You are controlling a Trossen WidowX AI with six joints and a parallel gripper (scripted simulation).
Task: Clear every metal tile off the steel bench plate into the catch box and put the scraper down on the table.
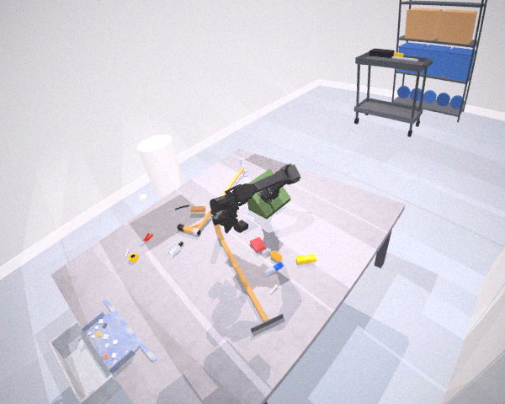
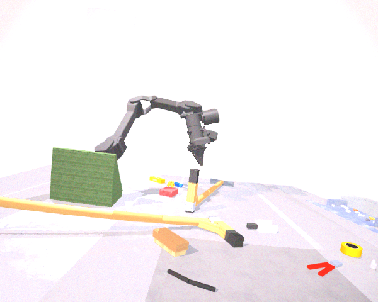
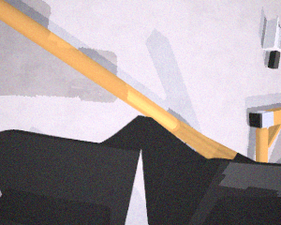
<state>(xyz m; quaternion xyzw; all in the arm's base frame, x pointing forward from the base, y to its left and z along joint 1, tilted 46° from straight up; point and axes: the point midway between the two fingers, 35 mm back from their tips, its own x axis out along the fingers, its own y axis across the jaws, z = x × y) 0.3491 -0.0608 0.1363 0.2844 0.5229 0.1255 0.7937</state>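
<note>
While empty pincer [image 2: 201,163] [image 3: 143,123] hangs fully closed, hooked yellow-handled tool [image 1: 192,229] [image 2: 234,238] [image 3: 256,120] lies beside long scraper [image 1: 244,278] [image 2: 211,191] [image 3: 91,66].

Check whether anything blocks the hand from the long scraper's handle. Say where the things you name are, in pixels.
Nothing visible stands between them. The hand [image 1: 228,231] [image 2: 201,165] [image 3: 143,123] is shut above the long scraper [image 1: 242,274] [image 2: 210,192] [image 3: 84,61], and the wrist view shows the handle right past the fingertips, no loose item over it.

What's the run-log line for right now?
hand: shut, empty | position: above table | scraper: on table, ungripped | tiles: on plate, uncleared
</note>
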